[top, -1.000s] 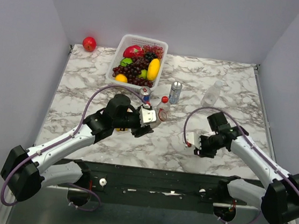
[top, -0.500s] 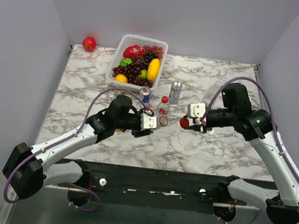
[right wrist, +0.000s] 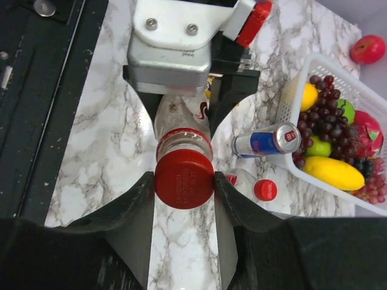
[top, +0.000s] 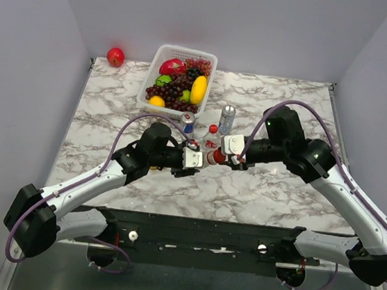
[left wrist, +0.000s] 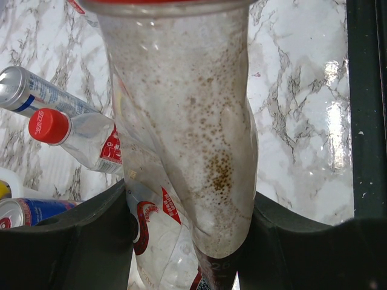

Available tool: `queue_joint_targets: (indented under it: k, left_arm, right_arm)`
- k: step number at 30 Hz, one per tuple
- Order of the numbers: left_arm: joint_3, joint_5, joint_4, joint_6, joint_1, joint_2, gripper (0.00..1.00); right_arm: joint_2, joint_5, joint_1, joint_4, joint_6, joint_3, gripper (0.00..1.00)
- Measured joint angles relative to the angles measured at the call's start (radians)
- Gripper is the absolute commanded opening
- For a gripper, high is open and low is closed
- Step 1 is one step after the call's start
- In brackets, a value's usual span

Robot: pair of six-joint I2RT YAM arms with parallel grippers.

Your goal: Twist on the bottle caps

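Currently: left gripper (top: 198,159) is clamped around the body of a short clear bottle (left wrist: 187,121), holding it lying level above the middle of the marble table (top: 279,190), mouth pointing toward the right arm. Right gripper (right wrist: 184,188) pinches a red screw cap (right wrist: 183,178) between both fingers. The cap sits against the bottle's mouth; whether it has caught the thread, cannot tell.

Labels:
- Held bottle: red label with white lettering, seen only in part at the lower end in the left wrist view; not legible. The inner wall is speckled with brownish droplets.
- Second short bottle (left wrist: 84,138): red label, red cap (left wrist: 49,125) already on, white mark on the cap top, unreadable. It stands just beyond the held bottle, toward the far edge.
- Blue-and-silver can (right wrist: 269,141) with a red patch stands just left of that bottle; its print is too small to read.
- Silver-blue can (top: 227,119) stands just right of it; its writing is also illegible.

Containers:
- White slotted basket (top: 164,49) sits at the far edge, toward the far-left corner. It holds dark grapes (top: 179,87), a long yellow fruit (top: 199,89), a small yellow one, green fruit and a red fruit.
- Red apple (top: 115,56) lies alone at the far-left corner, apart from the basket.
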Motion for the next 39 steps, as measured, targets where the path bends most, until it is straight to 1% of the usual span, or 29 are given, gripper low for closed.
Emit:
queue_joint_targets:
  k: [3,9,15,22,33,39]
  left_arm:
    - [0.000,0.002,-0.003,0.006,0.000,0.000,0.00]
    - [0.000,0.000,-0.019,0.014,0.001,0.012,0.00]
    - [0.000,-0.003,-0.019,0.014,0.001,0.012,0.00]
    - [-0.006,-0.016,-0.008,0.010,0.000,0.012,0.00]
    - [-0.024,-0.026,0.039,-0.042,-0.002,0.010,0.00]
    - [-0.024,-0.026,0.049,-0.067,-0.003,0.011,0.00]
  right_arm:
    - [0.016,0.025,0.021,0.032,0.003,0.001,0.35]
    - [0.039,0.046,0.037,0.038,-0.006,0.010,0.35]
    - [0.065,0.046,0.037,0.003,-0.039,0.045,0.35]
    - [0.068,0.046,0.037,-0.045,-0.066,0.049,0.35]
    - [0.074,0.046,0.039,-0.059,-0.080,0.051,0.35]
    - [0.074,0.054,0.039,-0.040,-0.056,0.051,0.34]
